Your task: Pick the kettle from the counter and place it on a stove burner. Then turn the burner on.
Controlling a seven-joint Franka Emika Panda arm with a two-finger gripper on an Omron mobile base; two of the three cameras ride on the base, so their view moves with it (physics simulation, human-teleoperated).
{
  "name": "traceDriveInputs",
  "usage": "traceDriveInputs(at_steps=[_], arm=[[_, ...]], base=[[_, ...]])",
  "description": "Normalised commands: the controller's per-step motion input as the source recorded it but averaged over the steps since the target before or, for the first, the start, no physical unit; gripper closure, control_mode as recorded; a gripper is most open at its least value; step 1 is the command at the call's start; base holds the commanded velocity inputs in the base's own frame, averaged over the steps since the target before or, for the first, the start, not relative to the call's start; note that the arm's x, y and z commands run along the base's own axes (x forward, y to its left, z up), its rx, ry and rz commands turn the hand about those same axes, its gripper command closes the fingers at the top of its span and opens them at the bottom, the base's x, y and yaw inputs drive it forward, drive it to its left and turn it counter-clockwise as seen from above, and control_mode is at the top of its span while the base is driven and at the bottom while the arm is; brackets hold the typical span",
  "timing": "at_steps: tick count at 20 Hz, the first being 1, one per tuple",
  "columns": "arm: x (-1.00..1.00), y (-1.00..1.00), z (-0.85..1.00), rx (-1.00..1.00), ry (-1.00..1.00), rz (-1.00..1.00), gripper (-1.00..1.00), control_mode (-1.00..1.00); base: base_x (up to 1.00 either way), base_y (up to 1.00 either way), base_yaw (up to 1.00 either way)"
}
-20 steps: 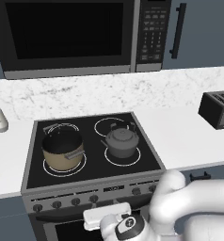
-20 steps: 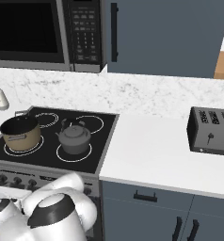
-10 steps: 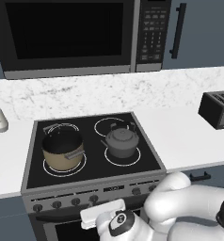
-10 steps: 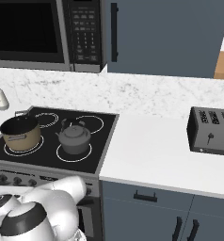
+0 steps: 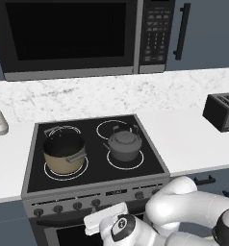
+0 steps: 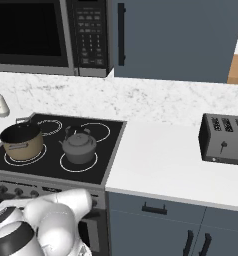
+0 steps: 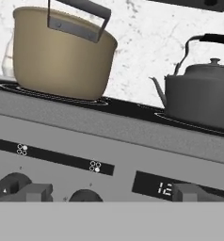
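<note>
- Left base view: the kettle (image 5: 123, 145) sits on the front right stove burner (image 5: 126, 160), beside the tan pot (image 5: 63, 152); its spout points left toward the pot.
- Right base view: the kettle (image 6: 79, 147) stands upright, well apart from the toaster (image 6: 225, 139).
- Hand view: the hand (image 7: 111, 193), fingers spread and empty, faces the knobs (image 7: 12, 183) below the tan pot.

The kettle (image 5: 123, 145), squat, round and dark grey, is seen standing upright on the front right stove burner (image 5: 141, 163) of the black cooktop, inside its thin white ring. Its thin black handle is arched over the small lid knob, and its short spout is pointed toward the tan pot beside it. The burner disc is shown black, not glowing. The white counter (image 5: 193, 139) is spread flat on both sides of the cooktop, with faint grey veins on the wall behind.
</note>
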Motion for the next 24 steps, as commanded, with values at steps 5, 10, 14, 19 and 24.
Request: traceDriveInputs(at_steps=[5, 10, 14, 19, 24], arm=[[0.23, -0.02, -0.15, 0.0, -0.04, 0.0, -1.0, -1.0], [0.17, -0.01, -0.19, 0.0, -0.01, 0.0, -1.0, -1.0], [0.15, -0.01, -0.16, 0.01, 0.0, 0.0, -1.0, -1.0], [0.09, 0.0, -0.46, 0.06, 0.0, 0.0, -1.0, -1.0], [0.08, 0.0, -0.41, 0.13, 0.0, 0.0, -1.0, -1.0]], base=[[0.0, 0.0, 0.0], [0.0, 0.0, 0.0], [0.0, 0.0, 0.0], [0.0, 0.0, 0.0], [0.0, 0.0, 0.0]])
